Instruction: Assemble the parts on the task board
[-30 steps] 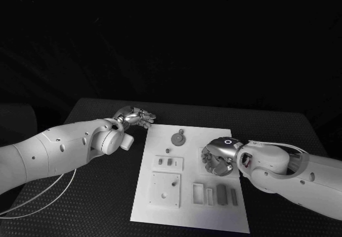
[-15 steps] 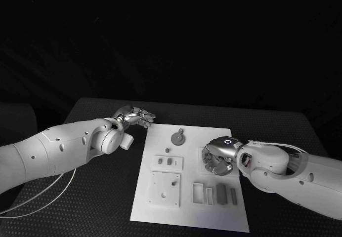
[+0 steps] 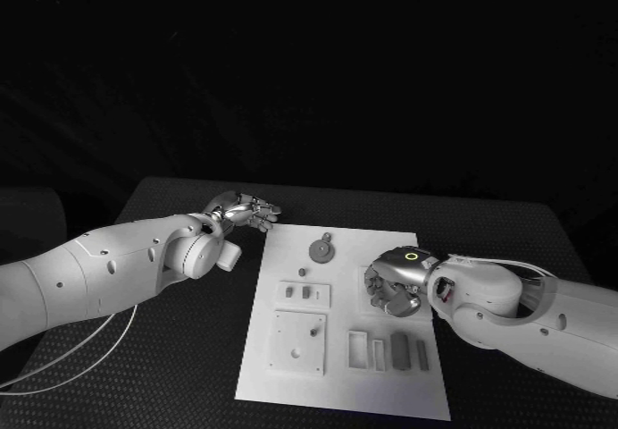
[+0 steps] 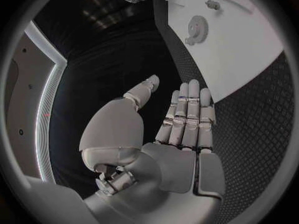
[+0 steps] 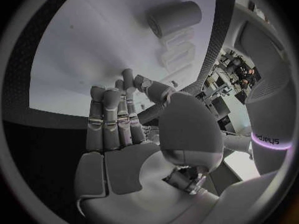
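Head view: I see the task board (image 3: 347,384) lying lengthwise in the middle of the table (image 3: 502,232), with bare table surface along both long edges. The left hand (image 3: 242,212) sits off the board, just beside its far left corner. The right hand (image 3: 391,284) is over the board's right half, just beyond the row of slotted parts (image 3: 387,350) near the front edge. A round geared part (image 3: 321,250) lies near the far edge.

The left wrist view adds what the head view lacks: the left hand's (image 4: 177,129) fingers are straight, side by side, thumb apart, holding nothing. The right wrist view shows the right hand (image 5: 124,129) holding a small part between thumb and index finger over the white board (image 5: 81,55), beside a cylindrical part (image 5: 174,17).
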Controlling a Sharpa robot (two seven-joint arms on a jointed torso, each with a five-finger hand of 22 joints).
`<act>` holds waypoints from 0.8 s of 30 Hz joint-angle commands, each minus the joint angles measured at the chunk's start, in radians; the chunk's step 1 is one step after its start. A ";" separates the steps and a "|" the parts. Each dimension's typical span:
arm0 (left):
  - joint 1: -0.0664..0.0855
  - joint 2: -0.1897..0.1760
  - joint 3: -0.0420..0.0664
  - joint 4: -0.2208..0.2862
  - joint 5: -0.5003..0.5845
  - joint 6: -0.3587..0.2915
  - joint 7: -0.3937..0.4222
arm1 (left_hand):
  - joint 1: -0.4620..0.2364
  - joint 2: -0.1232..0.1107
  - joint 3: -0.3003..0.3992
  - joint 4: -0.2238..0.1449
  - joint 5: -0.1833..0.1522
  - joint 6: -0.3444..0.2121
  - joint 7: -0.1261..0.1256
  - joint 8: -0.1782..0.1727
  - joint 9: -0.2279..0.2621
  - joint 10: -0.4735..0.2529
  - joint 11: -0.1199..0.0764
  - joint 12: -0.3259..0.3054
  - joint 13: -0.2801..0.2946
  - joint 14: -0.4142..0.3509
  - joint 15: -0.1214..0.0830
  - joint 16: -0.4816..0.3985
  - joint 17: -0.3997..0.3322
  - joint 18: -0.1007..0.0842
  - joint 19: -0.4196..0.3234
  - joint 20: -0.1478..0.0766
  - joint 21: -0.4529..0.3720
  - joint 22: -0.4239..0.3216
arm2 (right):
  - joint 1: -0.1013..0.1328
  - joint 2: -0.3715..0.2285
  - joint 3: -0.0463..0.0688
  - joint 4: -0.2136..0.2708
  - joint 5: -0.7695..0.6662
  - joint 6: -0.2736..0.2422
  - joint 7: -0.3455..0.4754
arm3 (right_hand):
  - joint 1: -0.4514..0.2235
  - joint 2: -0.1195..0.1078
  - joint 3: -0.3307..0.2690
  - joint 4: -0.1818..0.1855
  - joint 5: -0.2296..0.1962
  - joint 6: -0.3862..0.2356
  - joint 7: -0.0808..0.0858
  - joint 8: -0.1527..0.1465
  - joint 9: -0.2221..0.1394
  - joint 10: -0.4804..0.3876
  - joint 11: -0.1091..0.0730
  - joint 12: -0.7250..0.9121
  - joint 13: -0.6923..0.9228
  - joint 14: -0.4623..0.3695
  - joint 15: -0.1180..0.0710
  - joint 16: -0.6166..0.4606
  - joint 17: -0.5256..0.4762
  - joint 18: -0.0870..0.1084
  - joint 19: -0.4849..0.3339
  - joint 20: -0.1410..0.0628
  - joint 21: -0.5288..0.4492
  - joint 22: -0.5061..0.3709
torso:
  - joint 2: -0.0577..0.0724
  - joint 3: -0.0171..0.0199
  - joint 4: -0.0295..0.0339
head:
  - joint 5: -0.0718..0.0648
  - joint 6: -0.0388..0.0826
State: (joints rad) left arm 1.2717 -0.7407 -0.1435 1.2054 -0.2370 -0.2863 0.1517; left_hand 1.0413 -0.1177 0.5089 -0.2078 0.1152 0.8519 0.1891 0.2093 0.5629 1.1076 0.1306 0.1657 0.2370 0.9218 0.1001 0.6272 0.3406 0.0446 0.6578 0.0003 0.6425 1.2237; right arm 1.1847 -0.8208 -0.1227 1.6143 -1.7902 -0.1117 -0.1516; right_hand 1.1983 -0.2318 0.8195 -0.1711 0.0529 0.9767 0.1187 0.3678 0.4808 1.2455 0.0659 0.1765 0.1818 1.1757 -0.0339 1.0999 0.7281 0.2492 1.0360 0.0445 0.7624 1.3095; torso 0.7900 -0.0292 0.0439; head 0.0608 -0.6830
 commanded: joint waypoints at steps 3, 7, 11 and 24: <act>0.001 0.001 0.001 0.001 0.004 0.012 0.005 | -0.004 0.004 -0.003 0.006 -0.002 -0.007 -0.002 0.004 -0.001 -0.007 0.002 0.004 -0.002 0.009 0.000 -0.004 0.002 0.010 0.005 0.000 -0.007 0.002 | 0.000 -0.001 0.000 0.002 -0.028 -0.006 0.001 | 0.035 0.006 0.030 -0.019 -0.004 0.017 -0.004 0.004 0.002 0.018 -0.002 0.006 0.007 0.003 -0.011 0.008 -0.001 0.013 0.006 -0.002 0.007 0.016 | 0.000 -0.0006 0.0004 | 0.001 0.000; 0.001 0.001 0.001 0.001 0.004 0.013 0.005 | -0.004 0.004 -0.003 0.006 -0.002 -0.007 -0.002 0.004 -0.001 -0.007 0.002 0.004 -0.002 0.009 0.000 -0.004 0.002 0.010 0.005 0.000 -0.007 0.002 | -0.001 -0.002 0.000 0.003 -0.037 -0.023 -0.003 | 0.044 0.004 0.040 -0.029 -0.004 0.021 -0.005 0.005 0.003 0.023 -0.003 0.008 0.010 0.005 -0.013 0.010 -0.001 0.013 0.009 -0.002 0.008 0.016 | 0.000 -0.0009 0.0008 | 0.001 -0.001; 0.001 0.001 0.001 0.001 0.004 0.014 0.005 | -0.004 0.004 -0.003 0.006 -0.003 -0.008 -0.001 0.004 -0.001 -0.007 0.002 0.004 -0.002 0.009 0.000 -0.004 0.002 0.010 0.005 0.000 -0.007 0.002 | -0.001 -0.002 0.000 0.005 -0.042 -0.032 -0.004 | 0.045 0.010 0.052 -0.030 -0.004 0.054 -0.013 0.022 0.011 0.067 -0.020 0.031 0.024 0.025 -0.029 0.022 0.003 0.013 0.030 -0.006 0.020 0.018 | 0.000 -0.0009 0.0008 | 0.001 -0.001; 0.001 0.000 0.001 0.004 0.004 0.016 0.005 | -0.008 0.005 -0.005 0.009 -0.003 -0.011 0.000 0.003 -0.002 -0.009 0.002 0.005 -0.002 0.009 0.000 -0.008 0.006 0.010 0.005 0.000 -0.009 0.003 | -0.002 0.001 0.000 0.012 -0.053 -0.082 0.004 | 0.022 0.016 0.062 -0.038 -0.005 0.062 -0.017 0.022 0.018 0.113 -0.043 0.055 0.054 0.052 -0.052 0.029 0.003 0.013 0.059 -0.022 0.033 0.015 | 0.000 -0.0005 0.0005 | 0.003 -0.004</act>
State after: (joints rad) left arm 1.2716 -0.7413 -0.1435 1.2062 -0.2370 -0.2840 0.1502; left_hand 1.0408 -0.1172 0.5040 -0.2029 0.1152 0.8461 0.1880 0.2092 0.5620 1.1041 0.1341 0.1656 0.2361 0.9218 0.1001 0.6234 0.3456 0.0445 0.6577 0.0003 0.6386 1.2254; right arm 1.1828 -0.8203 -0.1231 1.6243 -1.8219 -0.1631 -0.1512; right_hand 1.2241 -0.2229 0.8777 -0.2059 0.0417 1.0320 0.0994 0.3863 0.4980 1.2924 0.0517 0.1781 0.1828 1.2200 -0.0746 1.1250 0.7303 0.2463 1.0846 0.0248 0.7929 1.3089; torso 0.7898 -0.0301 0.0445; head 0.0637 -0.6866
